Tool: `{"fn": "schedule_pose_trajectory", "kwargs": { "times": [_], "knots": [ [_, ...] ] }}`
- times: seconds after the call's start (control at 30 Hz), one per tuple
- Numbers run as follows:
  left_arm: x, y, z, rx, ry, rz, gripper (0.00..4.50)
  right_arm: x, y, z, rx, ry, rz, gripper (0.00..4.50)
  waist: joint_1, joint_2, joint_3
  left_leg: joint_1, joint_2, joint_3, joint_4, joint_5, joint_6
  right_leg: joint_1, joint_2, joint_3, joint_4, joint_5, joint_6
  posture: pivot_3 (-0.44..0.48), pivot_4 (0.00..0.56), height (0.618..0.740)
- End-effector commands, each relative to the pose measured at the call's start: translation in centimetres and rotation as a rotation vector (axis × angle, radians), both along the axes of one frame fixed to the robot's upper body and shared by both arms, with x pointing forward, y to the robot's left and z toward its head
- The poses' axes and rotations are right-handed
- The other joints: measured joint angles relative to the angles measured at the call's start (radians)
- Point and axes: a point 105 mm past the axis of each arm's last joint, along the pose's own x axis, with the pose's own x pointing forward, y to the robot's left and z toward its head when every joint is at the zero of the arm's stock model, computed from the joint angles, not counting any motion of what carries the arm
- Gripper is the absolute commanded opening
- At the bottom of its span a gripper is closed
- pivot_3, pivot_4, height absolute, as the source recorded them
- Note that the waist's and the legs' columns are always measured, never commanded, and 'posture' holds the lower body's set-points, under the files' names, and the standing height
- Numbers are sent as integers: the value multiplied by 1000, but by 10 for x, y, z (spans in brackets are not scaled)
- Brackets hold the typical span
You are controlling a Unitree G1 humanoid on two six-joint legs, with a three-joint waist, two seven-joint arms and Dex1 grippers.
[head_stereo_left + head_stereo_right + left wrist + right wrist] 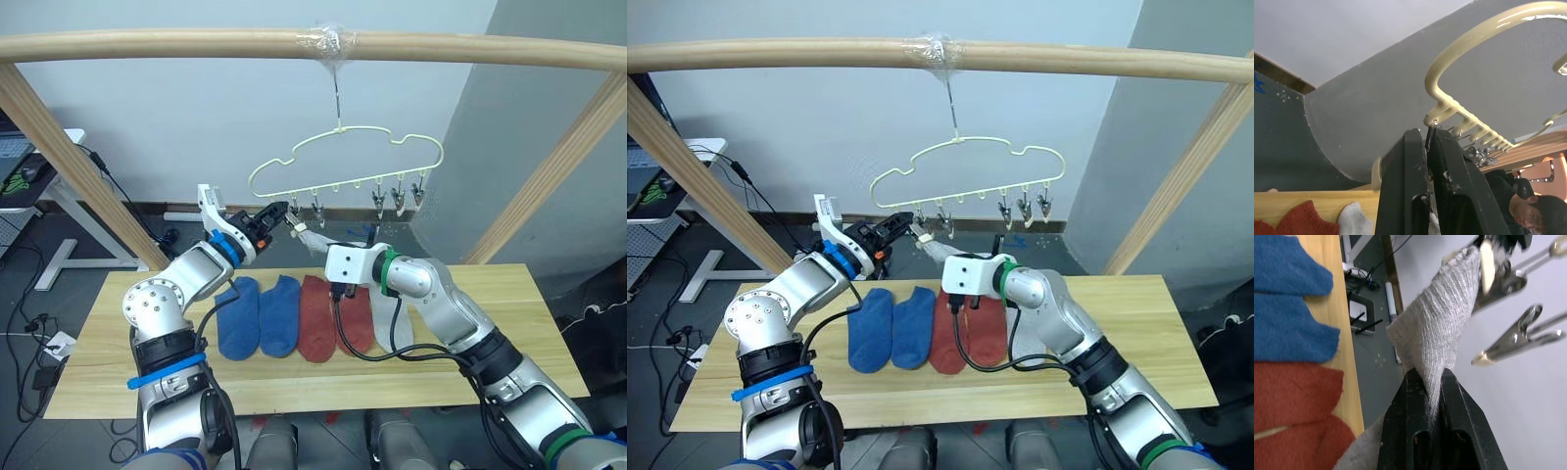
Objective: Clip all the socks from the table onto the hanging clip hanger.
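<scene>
The pale yellow-green clip hanger hangs from the top pole, with a row of dark clips under it. My left gripper is shut on the leftmost clip. My right gripper is shut on a light grey sock and holds it up with its tip at that clip. Flat on the table in a row lie two blue socks, two rust-red socks and another grey sock, partly under my right arm.
A round wooden pole frame spans the top and slants down at both sides. The other clips hang free to the right. A person is on the near side of the table. A desk and cables stand on the floor at the left.
</scene>
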Motion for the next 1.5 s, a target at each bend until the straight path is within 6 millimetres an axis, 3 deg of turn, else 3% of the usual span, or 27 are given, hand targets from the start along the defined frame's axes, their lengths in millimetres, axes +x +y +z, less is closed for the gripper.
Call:
{"fn": "schedule_pose_trajectory", "kwargs": {
  "times": [0.03, 0.6, 0.8, 1.07, 1.2, 1.37, 1.5],
  "knots": [
    [-3, -2, 11, 0, -48, -7, 0, 1, 7, 15, 6, -69, 26, 22, 0, 0, 0, 0, 0, 0, 0, 0, 0, 0, 0, 0, 0, 0, 0, 26, 180, 740],
    [-6, -3, 12, 25, -66, -34, 0, 9, 4, 20, 34, -77, -6, 22, 1, 0, 0, 0, 0, 0, 0, 0, 0, 0, 0, 0, 0, 0, 0, 25, 183, 740],
    [-9, 0, 16, 16, -88, -40, 1833, 9, 8, 20, 50, -68, 6, 0, 1, 0, 0, 0, 0, 0, 0, 0, 0, 0, 0, 0, 0, 0, 0, 28, 185, 740],
    [-18, 25, 24, 3, -99, 11, 4340, 7, 12, 19, 109, -8, 15, 0, 1, 0, 1, 0, 0, 0, 0, 0, 0, 0, 0, 0, 0, 0, 0, 35, 186, 740],
    [-35, 45, 39, 11, -144, 0, 4424, -4, 27, 18, 350, 265, 33, 0, -7, -1, 3, -1, 1, 0, -1, 0, 0, -2, 0, 0, 2, -1, -1, 50, 186, 740],
    [-33, 49, 30, 156, -127, 20, 4424, -12, 33, 6, 454, 475, 36, 0, 7, 0, 3, -1, 0, -1, -1, 0, 0, -2, 0, -1, 1, -1, -2, 66, 183, 740],
    [-36, 39, 34, 239, -197, 4, 4500, -7, 34, 10, 648, 648, -29, 1132, 9, 0, 3, -1, 0, -1, -1, 0, 0, -2, 0, -1, 1, -1, -3, 66, 183, 740]
  ]
}}
